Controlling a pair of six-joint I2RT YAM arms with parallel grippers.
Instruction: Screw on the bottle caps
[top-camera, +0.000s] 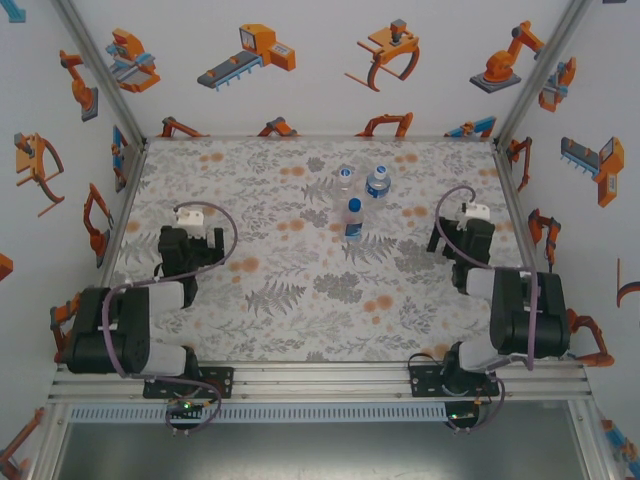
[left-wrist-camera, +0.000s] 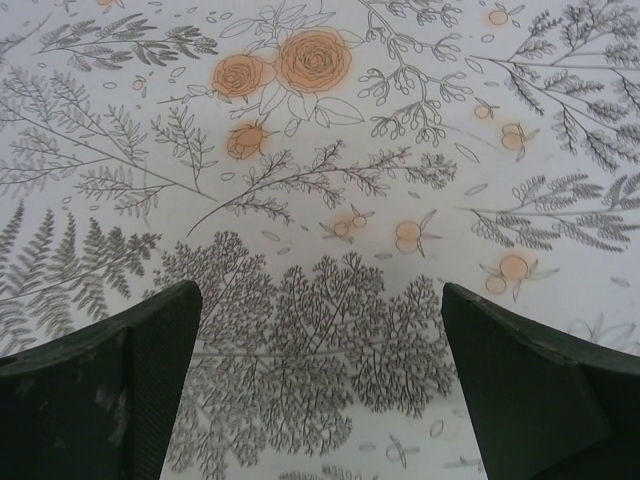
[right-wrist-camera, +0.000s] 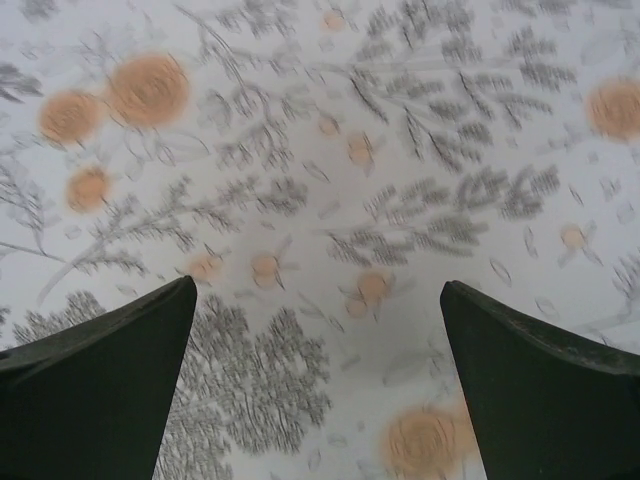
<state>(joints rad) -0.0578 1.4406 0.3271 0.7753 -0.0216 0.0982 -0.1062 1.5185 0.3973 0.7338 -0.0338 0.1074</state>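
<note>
- Over the printed mat (left-wrist-camera: 330, 150), the left gripper (left-wrist-camera: 320, 290) has its jaws spread wide, with nothing between them.
- On the other side, the right gripper (right-wrist-camera: 318, 285) is equally wide and empty.
- Three bottles (top-camera: 353, 225) stand upright close together at the far middle of the mat, well apart from both grippers.
- Blue bottle caps (top-camera: 377, 172) sit on top of all three bottles.

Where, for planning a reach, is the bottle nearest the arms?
Top view: that bottle stands upright, right of centre, in front of the other two bottles.
</note>
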